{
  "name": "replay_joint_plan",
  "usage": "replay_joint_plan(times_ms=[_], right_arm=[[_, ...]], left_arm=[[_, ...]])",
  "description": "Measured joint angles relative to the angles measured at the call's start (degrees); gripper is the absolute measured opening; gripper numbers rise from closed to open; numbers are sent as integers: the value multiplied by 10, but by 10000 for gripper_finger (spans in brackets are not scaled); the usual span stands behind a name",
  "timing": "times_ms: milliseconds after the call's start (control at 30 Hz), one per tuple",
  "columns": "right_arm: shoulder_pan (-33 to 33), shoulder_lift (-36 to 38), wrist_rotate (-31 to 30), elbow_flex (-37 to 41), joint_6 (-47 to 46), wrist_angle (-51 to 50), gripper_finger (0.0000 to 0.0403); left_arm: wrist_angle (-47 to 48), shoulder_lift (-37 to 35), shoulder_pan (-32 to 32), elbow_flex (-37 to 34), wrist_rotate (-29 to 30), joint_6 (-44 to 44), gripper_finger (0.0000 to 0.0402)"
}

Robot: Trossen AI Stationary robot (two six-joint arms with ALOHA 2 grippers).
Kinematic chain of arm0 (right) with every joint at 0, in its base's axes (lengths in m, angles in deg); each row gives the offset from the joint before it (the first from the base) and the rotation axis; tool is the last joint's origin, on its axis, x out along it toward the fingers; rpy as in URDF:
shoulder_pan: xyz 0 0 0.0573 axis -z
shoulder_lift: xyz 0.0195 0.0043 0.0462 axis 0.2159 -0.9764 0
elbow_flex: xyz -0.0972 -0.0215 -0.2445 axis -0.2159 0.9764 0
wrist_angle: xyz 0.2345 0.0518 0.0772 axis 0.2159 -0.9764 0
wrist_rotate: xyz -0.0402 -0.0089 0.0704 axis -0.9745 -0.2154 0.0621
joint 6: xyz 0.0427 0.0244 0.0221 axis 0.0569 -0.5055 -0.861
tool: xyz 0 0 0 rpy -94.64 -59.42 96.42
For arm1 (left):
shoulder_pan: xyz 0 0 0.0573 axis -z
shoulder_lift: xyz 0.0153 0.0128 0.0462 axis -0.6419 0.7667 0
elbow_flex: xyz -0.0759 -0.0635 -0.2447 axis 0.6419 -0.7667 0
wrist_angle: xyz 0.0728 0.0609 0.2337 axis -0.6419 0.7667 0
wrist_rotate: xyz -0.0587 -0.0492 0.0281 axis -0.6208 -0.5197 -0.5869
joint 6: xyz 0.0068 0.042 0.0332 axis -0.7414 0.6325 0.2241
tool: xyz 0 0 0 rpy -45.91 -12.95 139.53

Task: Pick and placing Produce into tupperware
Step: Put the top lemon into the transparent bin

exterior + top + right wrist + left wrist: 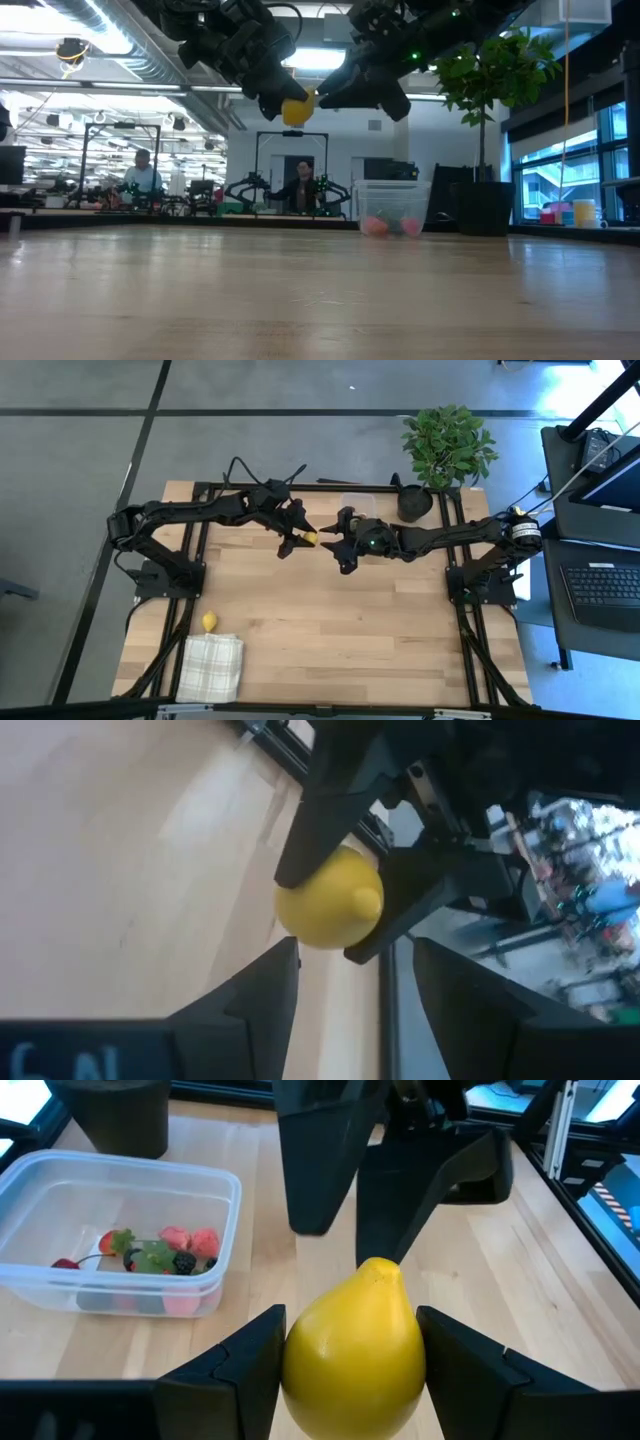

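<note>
1. Left gripper (303,538) is clamped on a lemon (310,538), held high off the table (330,630) near the middle of its far half.
2. Left wrist view: lemon (355,1350) sits squeezed between both fingers (245,1370), tip pointing away from the camera.
3. Low view: lemon (296,109) hangs well above the wood, pinched at the left gripper (285,105).
4. Right gripper (335,543) faces the left one, just beside the lemon, fingers spread apart and holding nothing.
5. Right wrist view: its own fingers (262,990) stand wide apart with the lemon (330,900) ahead of them, not touching it.
6. Tupperware (358,503) sits at the far edge of the table, beside the potted plant (445,450).
7. Inside the tupperware (130,1180): red strawberry pieces (190,1240) and a dark berry (185,1263), plus something green I can't identify.
8. Second lemon (209,622) lies on the near left of the table, touching or just beside the checked cloth (212,666).
9. Low view shows people in the room behind the table.
</note>
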Motion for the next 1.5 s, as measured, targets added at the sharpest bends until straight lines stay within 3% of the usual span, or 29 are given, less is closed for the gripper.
replay_joint_plan(times_ms=[333,633,767,967,1167,1500], right_arm=[[0,0,3,0,-12,3,216],[0,0,5,0,-11,8,350],[0,0,5,0,-14,10,386],[0,0,9,0,-41,13,394],[-3,0,91,0,-48,46,394],[-17,-2,91,0,-33,50,394]], left_arm=[[2,0,0,0,0,-1,197],[2,0,0,0,0,-1,197],[-7,0,0,0,0,-1,197],[-21,0,0,0,0,-2,197],[-30,0,9,0,-1,-10,197],[-78,0,19,0,-11,-44,197]])
